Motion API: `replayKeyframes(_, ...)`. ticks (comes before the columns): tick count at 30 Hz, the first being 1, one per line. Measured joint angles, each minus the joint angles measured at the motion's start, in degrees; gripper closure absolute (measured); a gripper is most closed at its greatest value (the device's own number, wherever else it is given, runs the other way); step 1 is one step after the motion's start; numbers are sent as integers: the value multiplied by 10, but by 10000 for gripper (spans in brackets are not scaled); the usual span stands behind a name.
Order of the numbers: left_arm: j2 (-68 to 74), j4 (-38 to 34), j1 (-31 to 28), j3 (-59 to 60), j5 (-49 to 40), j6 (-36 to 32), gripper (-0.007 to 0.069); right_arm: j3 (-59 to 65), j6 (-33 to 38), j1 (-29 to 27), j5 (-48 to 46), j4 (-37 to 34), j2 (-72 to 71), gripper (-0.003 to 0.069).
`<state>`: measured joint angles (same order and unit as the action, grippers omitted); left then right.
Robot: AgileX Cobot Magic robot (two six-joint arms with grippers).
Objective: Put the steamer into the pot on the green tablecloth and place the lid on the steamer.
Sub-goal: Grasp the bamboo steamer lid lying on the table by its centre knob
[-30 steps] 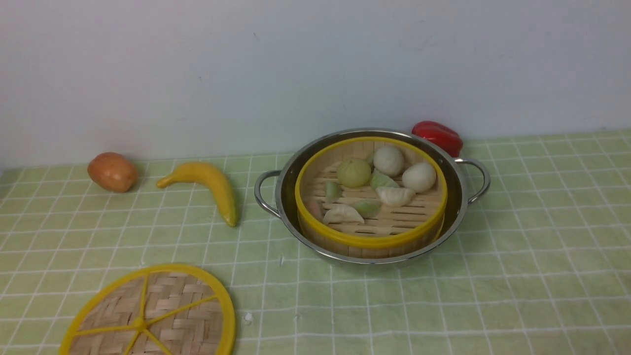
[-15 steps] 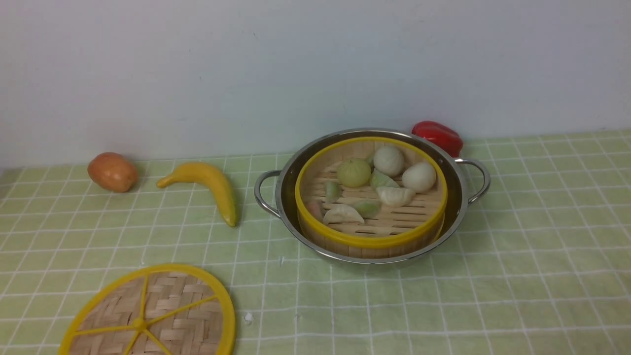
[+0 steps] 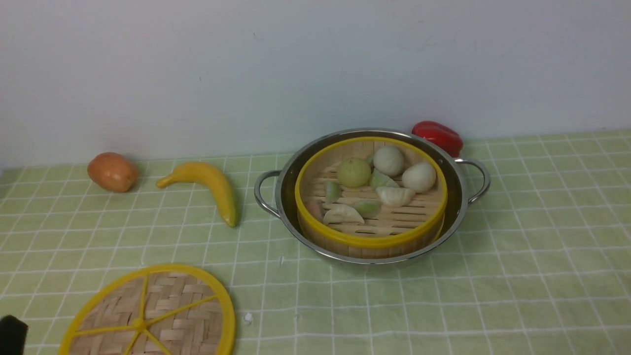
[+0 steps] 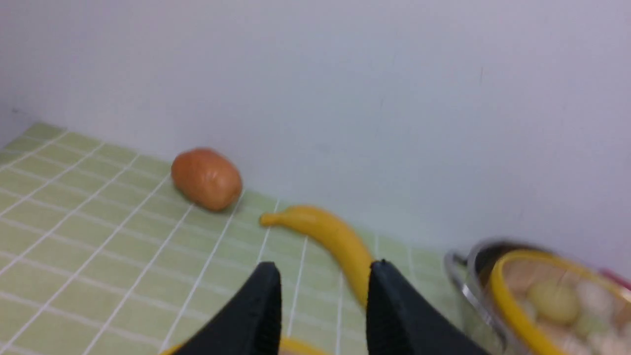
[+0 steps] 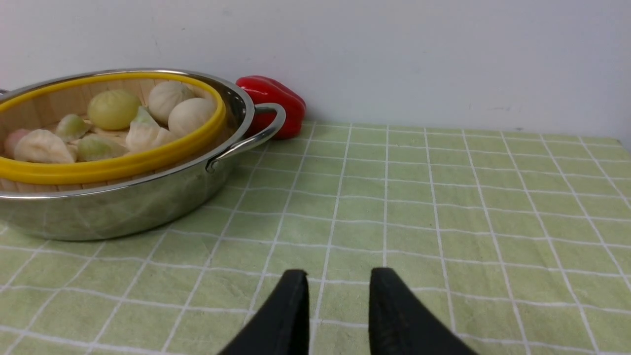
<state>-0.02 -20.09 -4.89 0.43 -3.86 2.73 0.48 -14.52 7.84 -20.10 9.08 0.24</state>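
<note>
A: What lies at the far left of the front view?
B: The dark tip of the left gripper, at the lower left corner. In the left wrist view its two fingers stand apart, with a clear gap between them and nothing held.

A: And beside that tip?
B: The lid, a woven disc with a yellow rim and five spokes, lies flat on the green tablecloth, its near edge cut off by the frame. Whether the tip touches it cannot be told.

A: What is seen beyond the lid?
B: An orange-brown fruit, then, to its right, a curved yellow banana, both resting on the cloth.

A: Where is the steamer?
B: The steamer sits inside the pot, right of the banana. It is uncovered and contains pale buns and dumplings. A red pepper lies just behind the pot, near its right handle.

A: What of the right gripper?
B: It appears only in its own wrist view: fingers parted, nothing between them but a view of the cloth, and the pot well apart from them.
</note>
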Motion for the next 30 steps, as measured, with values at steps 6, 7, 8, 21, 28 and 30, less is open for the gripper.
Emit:
replayKeyframes(6,0,-71,0,-12,54,10,382,0,0,0,0,0,0,436)
replayKeyframes(7,0,-74,0,-20,47,10,382,0,0,0,0,0,0,435)
replayKeyframes(8,6,-76,0,-46,22,10,382,0,0,0,0,0,0,431)
replayKeyframes(21,388,99,0,-373,-478,-1,382,0,0,0,0,0,0,419)
replayKeyframes(28,638,141,0,-476,-532,-58,382,0,0,0,0,0,0,419)
replayKeyframes(30,697,132,0,-498,-536,-92,382,0,0,0,0,0,0,419)
